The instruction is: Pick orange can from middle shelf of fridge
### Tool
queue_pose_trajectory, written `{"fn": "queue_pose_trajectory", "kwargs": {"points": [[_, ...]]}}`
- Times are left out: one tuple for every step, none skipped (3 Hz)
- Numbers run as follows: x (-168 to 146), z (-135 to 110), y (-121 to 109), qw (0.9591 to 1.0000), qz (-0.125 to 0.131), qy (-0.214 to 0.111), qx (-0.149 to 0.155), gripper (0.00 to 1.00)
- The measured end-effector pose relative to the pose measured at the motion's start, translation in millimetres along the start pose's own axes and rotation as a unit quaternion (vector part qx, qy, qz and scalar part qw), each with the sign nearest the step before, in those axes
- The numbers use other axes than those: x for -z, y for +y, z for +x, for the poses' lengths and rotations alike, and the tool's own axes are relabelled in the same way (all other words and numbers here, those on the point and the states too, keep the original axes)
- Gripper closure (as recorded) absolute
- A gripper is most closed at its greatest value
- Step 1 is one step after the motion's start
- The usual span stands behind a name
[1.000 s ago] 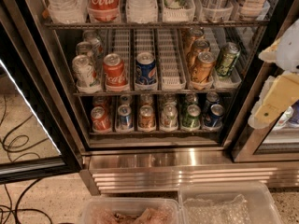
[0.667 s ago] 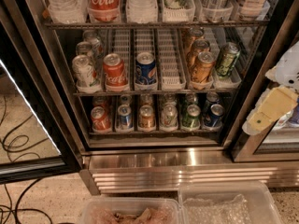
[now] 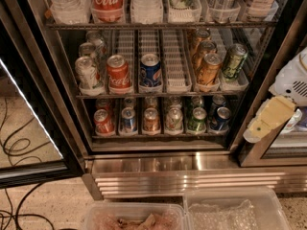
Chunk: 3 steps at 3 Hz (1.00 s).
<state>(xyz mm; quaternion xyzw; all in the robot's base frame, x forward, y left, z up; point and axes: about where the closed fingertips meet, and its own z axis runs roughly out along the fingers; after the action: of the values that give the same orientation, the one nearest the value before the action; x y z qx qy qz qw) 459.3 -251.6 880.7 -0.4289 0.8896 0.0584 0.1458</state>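
The orange can (image 3: 208, 70) is sitting right of centre on the middle shelf (image 3: 158, 95); the gripper (image 3: 266, 123) is hovering at the frame's right edge.

The cream-yellow, flat-sided plastic claw (image 3: 263, 123) is located at the right edge of the camera view, at about mid-height. It is tilted: its long axis runs from upper right to lower left, with the tip lowest and pointing down and to the left. The tip is a paler, rounded end with a small dark spot. At its upper right, the claw joins the white, rounded wrist housing (image 3: 292, 80), which has a slotted vent grille (image 3: 301, 86) on its side. The right frame edge cuts off this housing. The rest of the arm is out of view.
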Motion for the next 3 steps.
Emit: {"fn": "queue_pose_trajectory", "kwargs": {"points": [[-2, -6, 0, 0.9986, 0.013, -0.04, -0.032, 0.0], [-14, -1, 28, 0.988, 0.003, -0.116, -0.102, 0.0], [-27, 1, 45, 0.9674, -0.001, -0.203, -0.152, 0.0]]}}
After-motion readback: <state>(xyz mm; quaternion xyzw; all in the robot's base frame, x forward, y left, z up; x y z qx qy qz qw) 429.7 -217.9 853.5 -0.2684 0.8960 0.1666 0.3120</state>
